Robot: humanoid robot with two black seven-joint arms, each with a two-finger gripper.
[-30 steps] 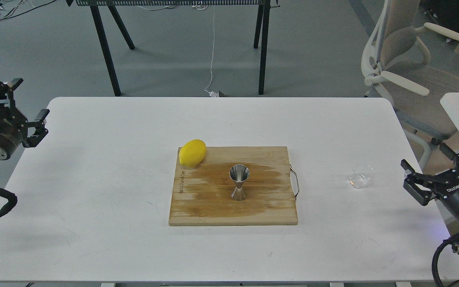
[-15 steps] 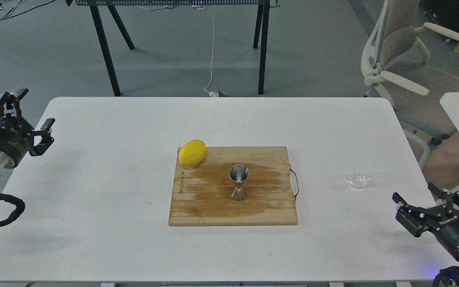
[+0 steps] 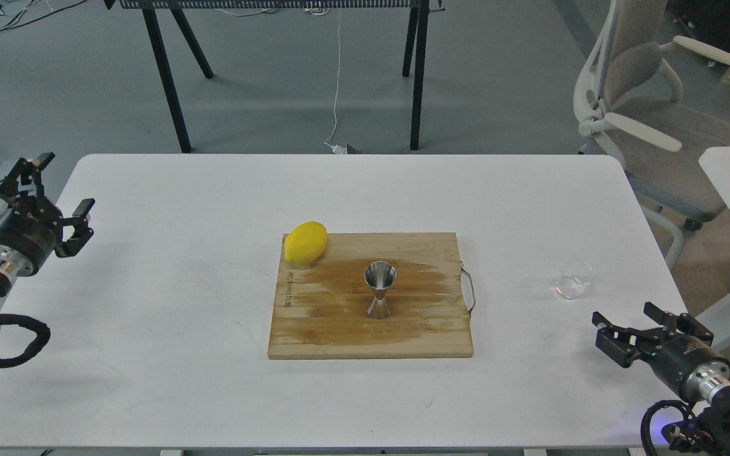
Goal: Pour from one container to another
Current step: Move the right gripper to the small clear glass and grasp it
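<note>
The white counter (image 3: 181,329) carries a wooden board (image 3: 339,335) at its middle, with a wire handle on the board's right edge. A darker, damp-looking patch runs across the board's centre. A lemon (image 3: 305,242) lies on the board's far left corner, overhanging the edge. The steel jigger (image 3: 380,289) stands upright on the board, right of centre, well apart from the lemon. The glass cup (image 3: 574,280) stands on the bare counter to the right of the board, well apart from it, near the right edge. The left tool (image 3: 50,194) hangs over the counter's left edge, fingers spread wide, holding nothing. The right tool (image 3: 630,328) sits low at the near right, just below the cup and clear of it, fingers spread wide and empty.
</note>
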